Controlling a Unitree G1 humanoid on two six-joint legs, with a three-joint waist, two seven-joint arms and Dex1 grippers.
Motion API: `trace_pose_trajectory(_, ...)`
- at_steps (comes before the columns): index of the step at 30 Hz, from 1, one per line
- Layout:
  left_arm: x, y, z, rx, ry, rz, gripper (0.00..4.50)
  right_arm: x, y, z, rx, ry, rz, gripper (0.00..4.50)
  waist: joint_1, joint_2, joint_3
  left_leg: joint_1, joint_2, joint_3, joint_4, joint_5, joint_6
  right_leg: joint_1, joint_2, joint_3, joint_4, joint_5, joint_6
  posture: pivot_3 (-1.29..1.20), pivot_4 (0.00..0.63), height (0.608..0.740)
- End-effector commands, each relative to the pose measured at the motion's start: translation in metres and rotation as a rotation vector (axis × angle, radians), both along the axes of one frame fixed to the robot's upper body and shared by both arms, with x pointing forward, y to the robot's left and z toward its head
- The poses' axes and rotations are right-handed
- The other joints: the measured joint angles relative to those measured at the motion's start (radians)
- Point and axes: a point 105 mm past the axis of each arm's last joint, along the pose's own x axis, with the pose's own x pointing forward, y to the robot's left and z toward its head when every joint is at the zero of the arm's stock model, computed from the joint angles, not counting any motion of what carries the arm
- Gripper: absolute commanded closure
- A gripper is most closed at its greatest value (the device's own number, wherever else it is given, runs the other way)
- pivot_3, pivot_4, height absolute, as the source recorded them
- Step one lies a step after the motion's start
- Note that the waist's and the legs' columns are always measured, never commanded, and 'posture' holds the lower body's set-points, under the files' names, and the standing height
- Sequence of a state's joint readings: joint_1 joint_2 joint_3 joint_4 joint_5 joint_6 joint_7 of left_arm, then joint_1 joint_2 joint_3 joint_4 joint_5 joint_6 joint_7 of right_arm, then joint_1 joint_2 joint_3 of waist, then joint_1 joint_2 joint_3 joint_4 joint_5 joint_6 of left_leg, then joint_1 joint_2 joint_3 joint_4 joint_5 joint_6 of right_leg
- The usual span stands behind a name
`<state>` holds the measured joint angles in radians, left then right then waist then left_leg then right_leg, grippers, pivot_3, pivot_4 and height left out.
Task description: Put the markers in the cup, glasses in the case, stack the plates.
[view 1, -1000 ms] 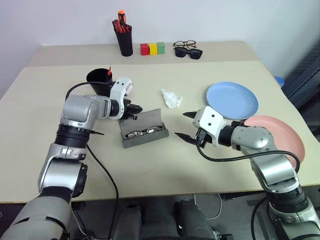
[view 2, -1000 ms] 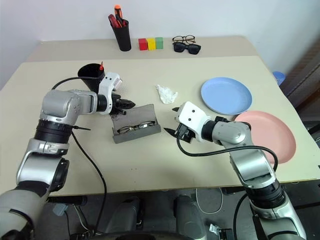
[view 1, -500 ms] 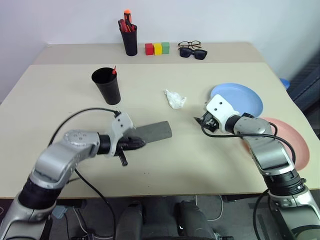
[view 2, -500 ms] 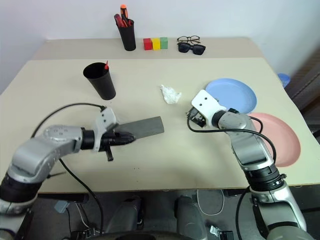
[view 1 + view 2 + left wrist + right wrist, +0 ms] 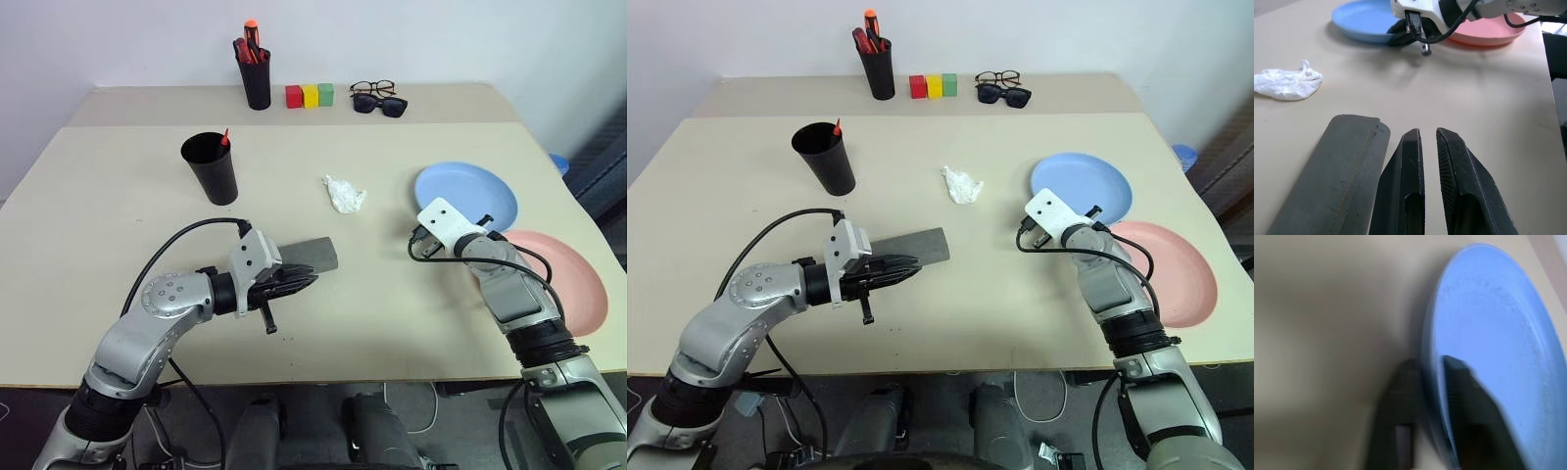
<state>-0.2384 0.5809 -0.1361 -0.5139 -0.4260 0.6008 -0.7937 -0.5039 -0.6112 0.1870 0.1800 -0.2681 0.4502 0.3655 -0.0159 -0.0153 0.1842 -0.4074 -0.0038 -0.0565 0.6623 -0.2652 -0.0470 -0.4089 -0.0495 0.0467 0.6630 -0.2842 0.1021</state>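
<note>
Grey case [image 5: 312, 257] now closed, right fingers [image 5: 1442, 382] pinching blue plate [image 5: 470, 191] rim

pen pot [image 5: 257, 83], coloured blocks [image 5: 310, 95], sunglasses [image 5: 379, 104], crumpled tissue [image 5: 344, 194]

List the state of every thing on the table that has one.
case, closed, flat on the table.
cup, upright, a red-tipped marker inside.
blue plate, rim pinched by the right gripper.
pink plate, flat, nothing stacked on it.
left gripper, shut, empty.
right gripper, shut on the blue plate.
</note>
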Motion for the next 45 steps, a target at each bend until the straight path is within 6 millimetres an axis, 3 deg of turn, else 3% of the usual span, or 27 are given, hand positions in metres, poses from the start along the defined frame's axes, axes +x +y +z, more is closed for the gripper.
trace_pose_trajectory(1,-0.003,-0.008,0.009,-0.031,-0.052,-0.016,4.03,0.002,0.009,0.029,-0.111,-0.151,0.083,4.48,0.0,0.0,0.0,0.0,0.0,0.0,0.0,0.0,0.0,0.0,0.0,0.0,0.0,0.0,0.0,0.0,0.15,0.74)
trace_pose_trajectory(6,0.011,-0.015,0.022,-0.133,-0.081,0.026,4.03,-0.013,0.008,0.062,-0.174,-0.279,0.138,4.48,0.006,0.001,0.0,0.0,0.0,0.0,0.0,0.0,0.0,0.0,0.0,0.0,0.0,0.0,0.0,0.0,0.15,0.74)
trace_pose_trajectory(9,0.012,-0.024,0.026,-0.17,-0.073,-0.043,4.03,-0.039,-0.008,0.074,-0.125,-0.266,0.109,4.48,0.008,0.001,0.0,-0.001,0.0,-0.001,0.001,0.0,0.0,0.0,0.0,0.0,0.0,0.0,0.0,0.0,0.15,0.74)
trace_pose_trajectory(15,0.002,-0.043,0.022,-0.166,-0.022,-0.274,4.03,-0.11,-0.05,0.067,-0.084,-0.134,-0.039,4.48,0.021,0.001,0.0,0.0,0.0,-0.001,0.0,-0.001,0.001,0.002,0.001,-0.002,-0.001,0.0,0.0,0.0,0.15,0.74)
trace_pose_trajectory(19,0.007,-0.053,0.016,-0.131,-0.035,-0.35,4.03,-0.148,-0.058,0.053,-0.056,-0.047,-0.11,4.48,0.014,0.004,-0.001,0.002,0.0,0.001,0.001,-0.001,0.001,0.004,0.002,-0.001,-0.001,0.0,0.0,0.0,0.15,0.74)
trace_pose_trajectory(22,0.01,-0.06,0.018,-0.138,-0.042,-0.381,4.03,-0.162,-0.051,0.041,-0.007,0.011,-0.112,3.52,0.002,0.004,-0.001,0.003,0.001,0.001,0.001,-0.001,0.001,0.006,0.003,-0.001,-0.001,0.0,0.0,0.0,0.15,0.74)
trace_pose_trajectory(24,0.012,-0.061,0.019,-0.141,-0.045,-0.387,4.03,-0.163,-0.045,0.039,0.002,0.014,-0.095,2.43,-0.001,0.004,-0.001,0.004,0.001,0.001,0.001,-0.001,0.001,0.006,0.003,-0.001,-0.001,0.0,0.0,0.0,0.15,0.74)
trace_pose_trajectory(26,0.015,-0.057,0.018,-0.129,-0.058,-0.361,4.03,-0.154,-0.035,0.045,0.012,-0.029,-0.056,1.52,-0.003,0.004,-0.002,0.004,0.001,0.001,0.001,-0.001,0.001,0.006,0.003,0.0,0.0,0.0,0.0,0.0,0.15,0.74)
trace_pose_trajectory(32,0.041,-0.027,0.011,-0.098,-0.105,-0.124,4.03,-0.101,0.017,0.049,0.279,-0.134,0.111,1.52,-0.002,0.005,-0.002,0.005,0.001,0.0,0.0,-0.001,0.001,0.006,0.004,0.0,0.0,0.0,0.0,0.0,0.15,0.74)
trace_pose_trajectory(36,0.051,0.011,0.005,-0.084,-0.124,0.089,4.03,-0.051,0.06,0.04,0.474,-0.103,0.215,1.52,-0.005,0.005,-0.001,0.005,0.001,-0.001,0.0,-0.001,0.001,0.005,0.002,0.0,0.0,0.0,0.0,0.0,0.15,0.74)
trace_pose_trajectory(39,0.046,0.042,0.002,-0.071,-0.131,0.23,4.03,-0.01,0.096,0.035,0.606,-0.046,0.271,0.2,-0.016,0.006,-0.001,0.005,0.001,0.0,-0.001,-0.001,0.001,0.004,0.002,0.001,0.0,0.0,0.0,0.0,0.15,0.74)
trace_pose_trajectory(42,0.04,0.055,0.003,-0.064,-0.134,0.291,4.03,0.014,0.121,0.031,0.663,0.0,0.298,0.04,-0.013,0.006,-0.001,0.004,0.001,-0.002,-0.002,0.0,0.001,0.003,0.002,0.0,0.001,0.0,0.0,0.0,0.15,0.74)
trace_pose_trajectory(45,0.036,0.059,0.003,-0.058,-0.138,0.321,4.03,0.034,0.132,0.024,0.694,0.047,0.263,0.04,0.0,0.006,-0.001,0.003,0.001,-0.001,-0.001,0.0,0.001,0.003,0.001,0.0,0.0,0.0,0.0,0.0,0.15,0.74)
